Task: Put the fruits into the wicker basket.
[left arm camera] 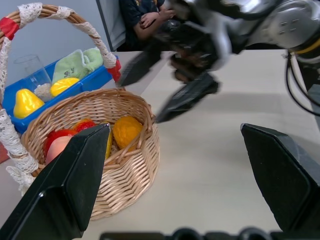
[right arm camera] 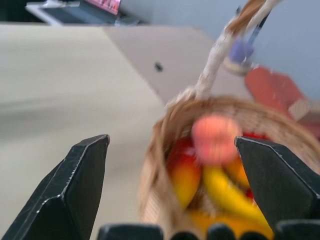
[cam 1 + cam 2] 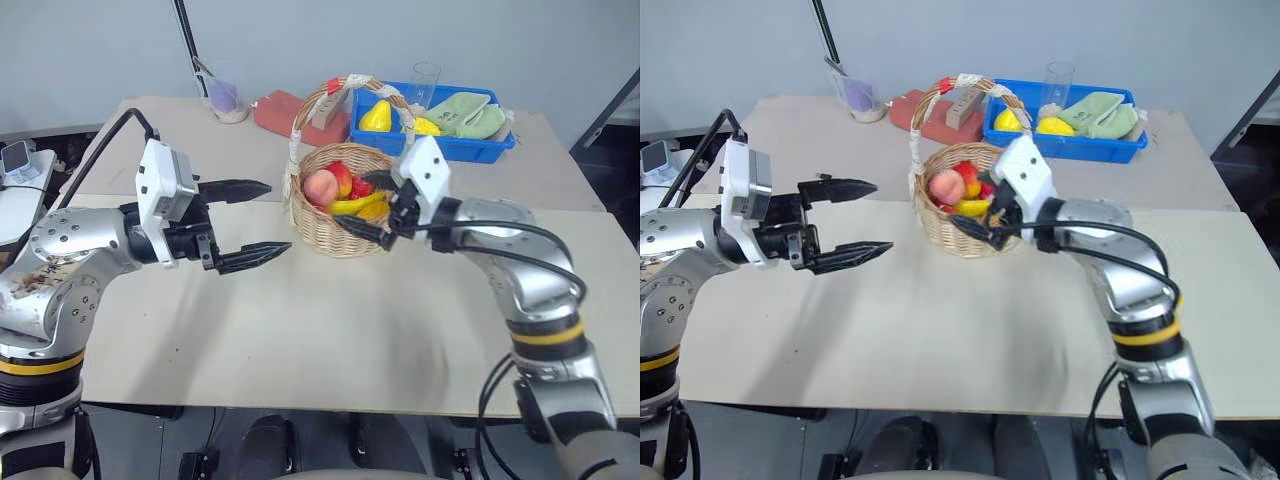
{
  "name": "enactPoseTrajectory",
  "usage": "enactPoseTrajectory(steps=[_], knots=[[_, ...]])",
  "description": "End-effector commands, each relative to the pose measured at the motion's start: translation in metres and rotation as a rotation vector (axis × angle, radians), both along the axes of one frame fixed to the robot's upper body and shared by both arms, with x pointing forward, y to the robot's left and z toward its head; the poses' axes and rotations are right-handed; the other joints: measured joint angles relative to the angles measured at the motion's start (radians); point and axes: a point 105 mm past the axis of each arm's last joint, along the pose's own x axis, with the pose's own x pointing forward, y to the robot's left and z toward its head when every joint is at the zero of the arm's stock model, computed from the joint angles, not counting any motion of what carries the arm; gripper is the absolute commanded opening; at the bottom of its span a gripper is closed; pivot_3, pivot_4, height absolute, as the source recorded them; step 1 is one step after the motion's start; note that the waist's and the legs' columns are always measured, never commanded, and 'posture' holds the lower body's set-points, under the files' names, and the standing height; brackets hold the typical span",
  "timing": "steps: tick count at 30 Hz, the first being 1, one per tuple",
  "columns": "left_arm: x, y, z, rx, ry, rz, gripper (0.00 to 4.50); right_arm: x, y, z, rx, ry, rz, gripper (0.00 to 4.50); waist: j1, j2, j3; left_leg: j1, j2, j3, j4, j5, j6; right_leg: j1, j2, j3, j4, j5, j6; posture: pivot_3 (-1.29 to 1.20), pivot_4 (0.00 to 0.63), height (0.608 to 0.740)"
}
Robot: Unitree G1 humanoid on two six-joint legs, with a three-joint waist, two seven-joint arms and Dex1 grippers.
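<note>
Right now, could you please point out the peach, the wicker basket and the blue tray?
peach (image 3: 320, 186), left eye view, its top.
wicker basket (image 3: 322, 230), left eye view, front wall.
blue tray (image 3: 480, 148), left eye view, front rim.

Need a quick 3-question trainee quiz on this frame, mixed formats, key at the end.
1. True or false: the peach lies inside the wicker basket.
2. Multiple choice: the right gripper is A) shut on a fruit, B) open at the basket's rim, C) resting flat on the table.
3. Fill in: behind the basket stands a blue ____ holding yellow pear-like fruits.

Key
1. True; it sits on top of the other fruit.
2. B; its fingers stand apart with nothing between them. The left gripper is also open, beside the basket.
3. tray
</note>
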Motion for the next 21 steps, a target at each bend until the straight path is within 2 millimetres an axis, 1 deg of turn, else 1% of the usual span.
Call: enactPoseTrajectory(steps=[1, 2, 4, 9, 13, 16, 19, 21], knots=[[-0.003, -0.005, 0.012, -0.016, -0.049, -0.013, 4.50, -0.005, -0.027, 0.021, 0.053, -0.071, -0.111, 4.46, -0.001, 0.000, 0.000, 0.000, 0.000, 0.000, 0.000, 0.000, 0.000, 0.000, 0.000, 0.000, 0.000, 0.000, 0.000, 0.00, 0.150, 0.703], [-0.004, -0.008, 0.013, -0.026, -0.046, -0.024, 4.50, 0.000, -0.037, 0.023, 0.079, -0.087, -0.176, 4.46, -0.002, 0.000, 0.000, 0.000, 0.000, 0.000, 0.000, 0.000, 0.000, 0.000, 0.000, 0.000, 0.000, 0.000, 0.000, 0.00, 0.150, 0.703], [-0.005, -0.012, 0.014, -0.031, -0.042, -0.045, 4.50, 0.010, -0.050, 0.024, 0.113, -0.112, -0.264, 4.46, -0.004, 0.000, 0.000, 0.000, 0.000, 0.000, 0.000, 0.000, 0.000, 0.000, 0.001, 0.000, 0.000, 0.000, 0.000, 0.00, 0.150, 0.703], [-0.005, -0.015, 0.014, -0.020, -0.038, -0.062, 4.50, 0.045, -0.063, 0.028, 0.187, -0.123, -0.374, 4.46, -0.014, 0.000, 0.000, 0.001, -0.001, 0.001, -0.001, 0.000, 0.000, 0.000, 0.003, 0.002, 0.000, 0.000, 0.000, 0.00, 0.150, 0.703], [-0.005, -0.016, 0.014, -0.016, -0.040, -0.070, 4.50, 0.073, -0.062, 0.032, 0.227, -0.109, -0.387, 4.46, -0.013, 0.000, 0.000, 0.001, -0.001, 0.001, -0.001, 0.000, 0.000, 0.000, 0.003, 0.002, 0.000, 0.000, 0.000, 0.00, 0.150, 0.703], [-0.005, -0.018, 0.015, -0.017, -0.042, -0.073, 4.50, 0.088, -0.061, 0.032, 0.242, -0.089, -0.385, 4.46, -0.011, 0.000, 0.000, 0.001, -0.001, 0.001, -0.001, 0.000, 0.000, 0.000, 0.002, 0.002, -0.001, 0.000, 0.000, 0.00, 0.150, 0.703], [-0.005, -0.019, 0.015, -0.020, -0.045, -0.074, 4.50, 0.099, -0.059, 0.029, 0.277, -0.035, -0.373, 4.46, -0.009, 0.000, 0.000, 0.001, -0.001, 0.001, -0.001, 0.000, 0.000, 0.000, 0.002, 0.002, -0.001, 0.000, 0.000, 0.00, 0.150, 0.703], [-0.005, -0.019, 0.015, -0.020, -0.046, -0.072, 4.50, 0.102, -0.056, 0.027, 0.295, -0.003, -0.358, 4.46, -0.009, 0.000, 0.000, 0.000, 0.000, 0.001, -0.001, 0.000, 0.000, 0.000, 0.001, 0.002, -0.001, 0.000, 0.000, 0.00, 0.150, 0.703]])
